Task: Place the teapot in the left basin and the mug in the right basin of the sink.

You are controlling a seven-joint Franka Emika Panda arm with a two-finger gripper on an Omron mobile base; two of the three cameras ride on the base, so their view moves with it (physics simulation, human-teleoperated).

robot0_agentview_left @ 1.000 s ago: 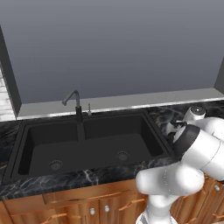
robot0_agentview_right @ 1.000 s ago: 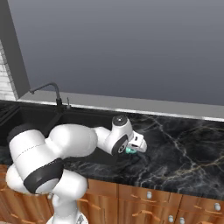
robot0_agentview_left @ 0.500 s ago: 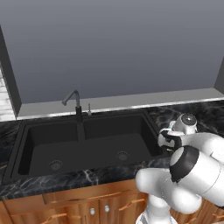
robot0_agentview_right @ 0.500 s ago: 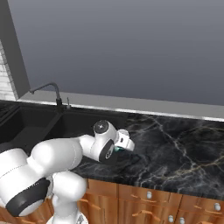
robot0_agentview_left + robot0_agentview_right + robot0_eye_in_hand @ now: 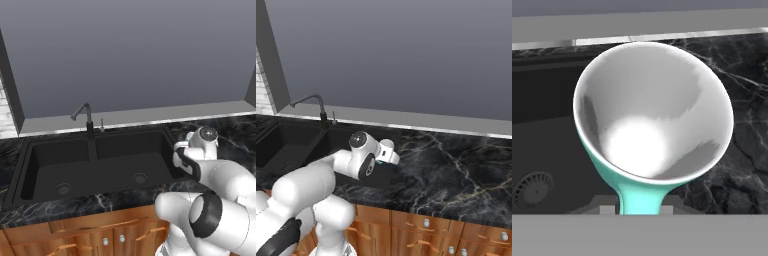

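Note:
The mug point(image 5: 652, 115) is tipped with its white inside toward the hand camera, its teal wall at the bottom. My gripper point(image 5: 639, 207) is shut on its teal side. In the right base view a sliver of the mug point(image 5: 380, 161) shows at the gripper point(image 5: 387, 158), over the right rim of the sink point(image 5: 22, 150). The wider right basin point(image 5: 120, 167) lies just left of my hand, its drain point(image 5: 532, 187) showing to the left of the mug. The narrower left basin point(image 5: 55, 172) is beyond the divider. The teapot is out of view.
A dark gooseneck faucet point(image 5: 88, 117) stands behind the divider. Black marble counter point(image 5: 456, 170) stretches to the right of the sink. A grey wall and ledge run along the back. Wooden cabinet fronts point(image 5: 75, 235) sit below the counter.
My arm has swung left with the mug, from over the counter to the sink's right rim. The grip has not changed.

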